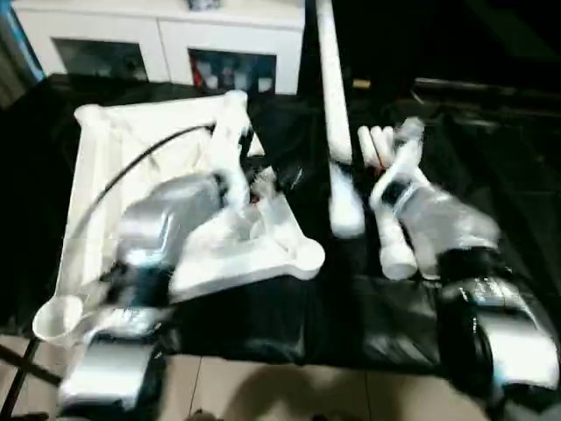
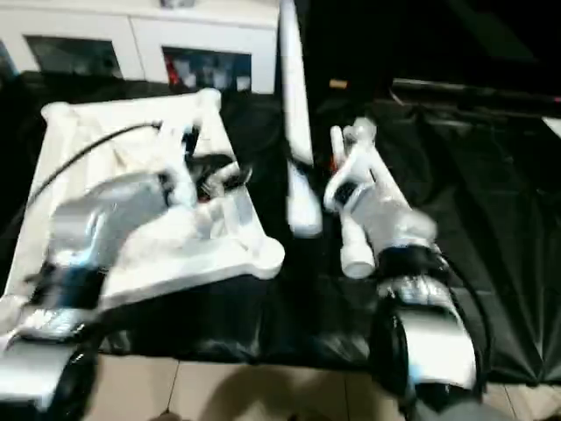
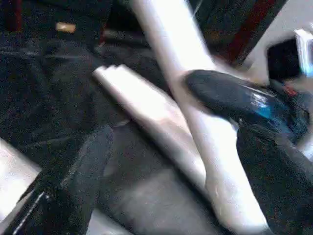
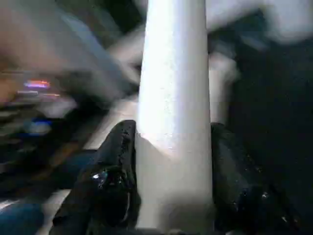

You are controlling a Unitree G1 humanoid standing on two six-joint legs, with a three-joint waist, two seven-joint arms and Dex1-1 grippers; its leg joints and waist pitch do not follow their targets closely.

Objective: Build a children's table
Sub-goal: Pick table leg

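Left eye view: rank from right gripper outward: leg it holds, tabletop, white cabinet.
1. Held leg: clamped in the right gripper.
2. Tabletop: to the robot's left, under the left arm.
3. White cabinet: at the back, far left.

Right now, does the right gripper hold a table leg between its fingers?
Yes, in the right wrist view the right gripper has its two black fingers pressed on either side of a white leg.
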